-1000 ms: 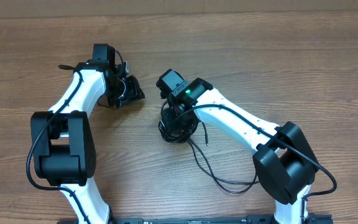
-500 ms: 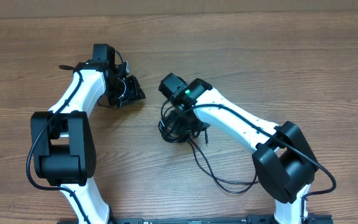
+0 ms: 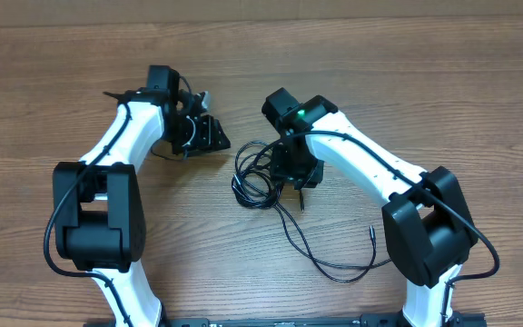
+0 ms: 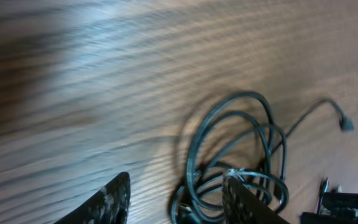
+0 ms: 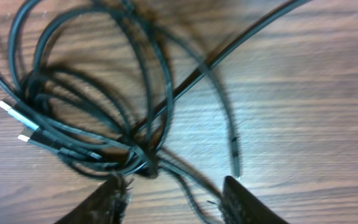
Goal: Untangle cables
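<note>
The cables (image 3: 254, 177) lie as a loose tangle of thin black loops at mid-table, with one long strand (image 3: 320, 263) trailing toward the front and ending in a small plug (image 3: 370, 233). My left gripper (image 3: 218, 139) is open and empty, just up and left of the tangle. The left wrist view shows the loops (image 4: 235, 149) ahead of its fingers (image 4: 179, 202). My right gripper (image 3: 300, 175) is open over the tangle's right edge. In the right wrist view, strands (image 5: 185, 180) run between its fingers (image 5: 178, 199), and the coil (image 5: 86, 93) shows two light-coloured tips (image 5: 8, 107).
The wooden table (image 3: 479, 100) carries both arms. The right arm's base (image 3: 425, 245) stands at the front right and the left arm's base (image 3: 93, 218) at the front left. A thick black wire (image 3: 470, 272) hangs off the right base.
My right gripper has moved right, off the middle of the tangle, and the loops have spread leftward. My left gripper has moved right, closer to the tangle.
</note>
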### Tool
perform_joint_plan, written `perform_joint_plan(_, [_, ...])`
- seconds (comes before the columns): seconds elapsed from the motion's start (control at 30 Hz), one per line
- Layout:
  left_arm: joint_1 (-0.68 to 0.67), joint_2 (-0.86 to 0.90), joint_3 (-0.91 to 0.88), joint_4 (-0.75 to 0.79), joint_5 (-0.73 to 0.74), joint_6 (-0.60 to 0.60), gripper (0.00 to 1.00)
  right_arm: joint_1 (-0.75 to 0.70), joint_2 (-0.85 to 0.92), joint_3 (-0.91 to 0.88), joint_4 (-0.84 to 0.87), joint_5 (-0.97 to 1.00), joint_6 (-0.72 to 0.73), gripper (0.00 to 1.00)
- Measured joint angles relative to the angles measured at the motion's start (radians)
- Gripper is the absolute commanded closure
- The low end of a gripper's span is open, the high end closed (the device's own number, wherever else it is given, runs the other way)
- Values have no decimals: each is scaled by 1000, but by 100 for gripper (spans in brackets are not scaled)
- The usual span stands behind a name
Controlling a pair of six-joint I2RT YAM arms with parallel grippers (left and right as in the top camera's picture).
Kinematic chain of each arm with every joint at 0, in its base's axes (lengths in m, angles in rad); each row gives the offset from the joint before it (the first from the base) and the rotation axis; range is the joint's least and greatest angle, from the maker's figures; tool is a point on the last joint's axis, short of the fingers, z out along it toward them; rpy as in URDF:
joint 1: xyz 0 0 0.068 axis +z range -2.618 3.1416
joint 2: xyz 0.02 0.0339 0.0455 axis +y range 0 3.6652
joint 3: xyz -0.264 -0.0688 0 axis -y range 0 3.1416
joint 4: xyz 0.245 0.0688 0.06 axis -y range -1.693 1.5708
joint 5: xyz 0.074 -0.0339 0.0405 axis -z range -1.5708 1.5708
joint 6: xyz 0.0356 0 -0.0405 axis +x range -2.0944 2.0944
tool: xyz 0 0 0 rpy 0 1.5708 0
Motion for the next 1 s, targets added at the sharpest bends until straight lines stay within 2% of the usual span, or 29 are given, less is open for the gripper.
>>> perform_joint_plan(0.07, [-20,0,0,-20,5,14,65,18,0,-1,8,-11,8,58])
perform_joint_plan(0.1, [-31,0,0,-31,3,24,66,24,0,-2,13,-13,15,60])
perform_joint_plan(0.23, [-77,0,0,-61,-36,37,62,42,0,-56,79,-12,51,68])
perform_joint_plan(0.3, [-100,0,0,-60,-56,36,59,42,0,-95,117,-9,63,76])
perform_joint_plan(0.33, [-111,0,0,-56,-64,35,59,40,1,-110,131,-8,66,82])
perform_joint_plan(0.37, [-121,0,0,-53,-76,34,59,39,3,-126,144,-2,68,93])
perform_joint_plan(0.4, [-129,0,0,-50,-89,31,58,37,5,-134,149,0,75,96])
perform_joint_plan(0.63, [-152,0,0,-35,-195,-15,58,19,11,-140,185,70,86,96])
perform_joint_plan(0.83, [-151,5,0,-39,-241,-35,54,11,11,-140,256,85,86,96])
perform_joint_plan(0.93, [-146,13,0,-67,-290,-60,45,8,11,-140,254,85,86,96])
perform_joint_plan(1.0, [-133,15,0,-75,-301,-78,34,3,11,-140,255,84,86,95])
